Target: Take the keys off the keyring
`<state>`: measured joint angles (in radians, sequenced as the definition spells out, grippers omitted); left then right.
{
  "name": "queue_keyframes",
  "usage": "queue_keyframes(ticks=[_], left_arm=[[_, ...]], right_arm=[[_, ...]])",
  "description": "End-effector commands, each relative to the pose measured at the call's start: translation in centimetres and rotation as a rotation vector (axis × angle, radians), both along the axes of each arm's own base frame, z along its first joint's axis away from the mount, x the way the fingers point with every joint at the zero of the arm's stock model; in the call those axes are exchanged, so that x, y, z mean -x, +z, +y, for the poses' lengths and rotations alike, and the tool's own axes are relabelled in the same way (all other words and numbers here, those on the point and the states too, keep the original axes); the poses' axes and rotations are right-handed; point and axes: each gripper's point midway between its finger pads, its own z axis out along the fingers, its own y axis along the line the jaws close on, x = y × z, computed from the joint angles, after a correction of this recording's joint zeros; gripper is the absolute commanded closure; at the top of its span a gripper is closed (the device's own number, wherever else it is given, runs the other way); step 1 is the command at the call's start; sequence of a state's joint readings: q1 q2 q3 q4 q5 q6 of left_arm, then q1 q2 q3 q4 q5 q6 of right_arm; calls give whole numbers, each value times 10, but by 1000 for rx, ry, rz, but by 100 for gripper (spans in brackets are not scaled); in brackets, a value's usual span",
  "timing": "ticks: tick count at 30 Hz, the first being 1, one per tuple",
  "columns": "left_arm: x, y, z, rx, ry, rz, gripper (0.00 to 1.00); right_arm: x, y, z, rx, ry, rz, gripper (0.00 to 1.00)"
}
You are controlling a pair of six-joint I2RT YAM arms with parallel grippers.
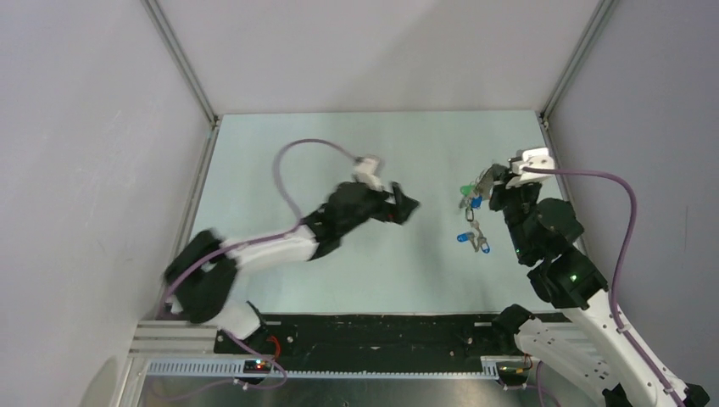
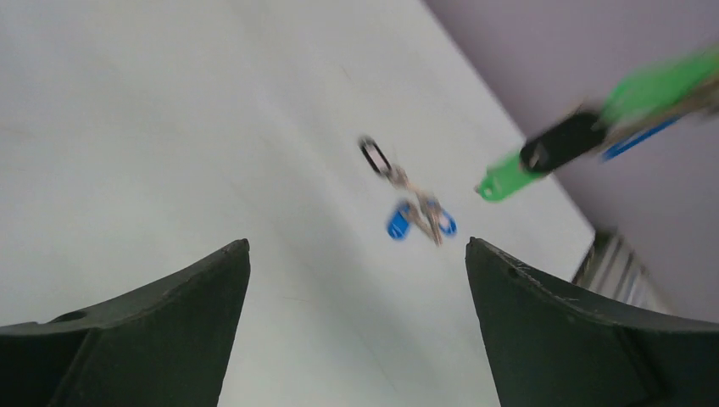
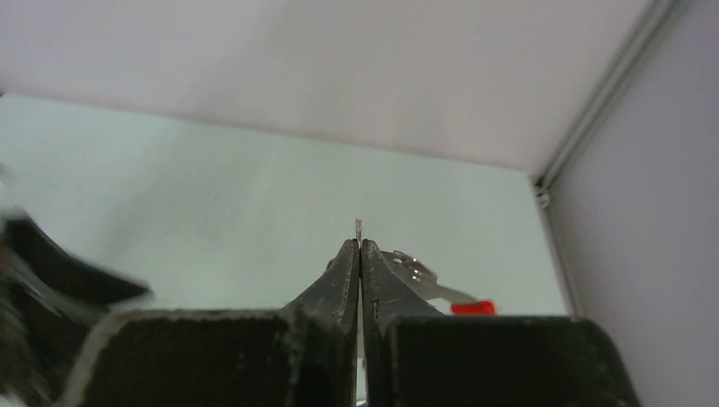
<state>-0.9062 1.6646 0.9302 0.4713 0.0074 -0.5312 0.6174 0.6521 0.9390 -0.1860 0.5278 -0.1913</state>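
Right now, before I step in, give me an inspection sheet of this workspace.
Surface: pale table, plain and flat.
Job's things: keyring with a green key held up off the surface; loose blue keys lying on the surface nearby.
Clutter: nothing seen.
Grippers: left gripper, jaws open and empty; right gripper, jaws shut on the keyring.
Cables: purple cables, one looping off each arm.
Surroundings: grey walls and metal corner posts.
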Motion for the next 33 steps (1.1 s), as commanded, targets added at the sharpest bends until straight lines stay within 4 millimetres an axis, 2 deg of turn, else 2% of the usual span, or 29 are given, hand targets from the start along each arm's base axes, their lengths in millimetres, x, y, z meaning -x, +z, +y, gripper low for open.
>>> queue_keyframes(ticks=[1,4,5,6,8,9,10,11,12,13,14,15,16,17,18,19,20,21,22,23,24,25,27,28,29,30,31,32,33], left_arm=[[-33,77,116,93,326,-154,0],[-23,83,202,18,545,-119,0],[-23,85,222,-10,600,-120,0],[-12,91,248,-65,661,-131,0],[3,105,278,-109,724,-171,0],[7,109,286,-122,737,-191,0],[17,119,299,-109,770,-215,0],[22,124,307,-110,784,-236,0],[30,134,319,-93,817,-262,0],[34,140,327,-100,834,-285,0],[41,147,340,-94,875,-306,0],[45,152,351,-115,913,-324,0],[51,160,359,-101,935,-345,0],[56,166,371,-107,972,-369,0],[59,170,376,-107,989,-380,0],[65,176,386,-108,1017,-400,0],[67,177,389,-110,1028,-407,0],[72,181,396,-112,1048,-423,0],[74,183,399,-111,1057,-428,0],[78,184,405,-117,1072,-436,0],[79,184,407,-118,1077,-439,0],[81,184,410,-120,1084,-442,0],[82,182,411,-128,1089,-442,0],[82,182,411,-132,1086,-443,0],[82,181,410,-138,1082,-442,0],[81,181,408,-140,1072,-442,0],[79,180,406,-146,1062,-439,0],[78,180,403,-143,1051,-438,0],[76,180,401,-146,1045,-434,0]], right_arm=[[7,-18,32,-22,173,116,100],[9,-40,53,4,273,202,100],[8,-50,62,15,308,242,100],[3,-60,70,28,326,277,100],[-4,-73,91,32,385,321,100],[-8,-67,103,10,424,301,100],[-16,-74,117,14,451,319,100],[-23,-60,132,-14,489,265,100],[-34,-66,149,-11,511,272,100],[-42,-42,166,-48,548,192,100],[-60,-49,186,-55,564,203,100],[-67,-5,203,-106,622,90,100],[-85,-15,226,-125,647,122,100],[-87,42,241,-180,718,11,100],[-99,78,261,-226,763,-39,100],[-98,95,273,-234,828,-57,100],[-104,129,285,-263,858,-102,100],[-112,124,303,-254,901,-84,92],[-105,162,302,-273,925,-158,79],[-111,159,311,-275,934,-153,44],[-109,170,312,-285,946,-178,28],[-113,165,315,-284,948,-167,8],[-117,152,314,-286,939,-123,2],[-124,134,313,-287,928,-73,1],[-121,134,306,-303,924,-64,1],[-129,110,302,-304,906,-21,1],[-120,118,291,-330,906,-32,1],[-126,94,284,-333,889,-6,0],[-116,102,273,-347,887,-29,1]])
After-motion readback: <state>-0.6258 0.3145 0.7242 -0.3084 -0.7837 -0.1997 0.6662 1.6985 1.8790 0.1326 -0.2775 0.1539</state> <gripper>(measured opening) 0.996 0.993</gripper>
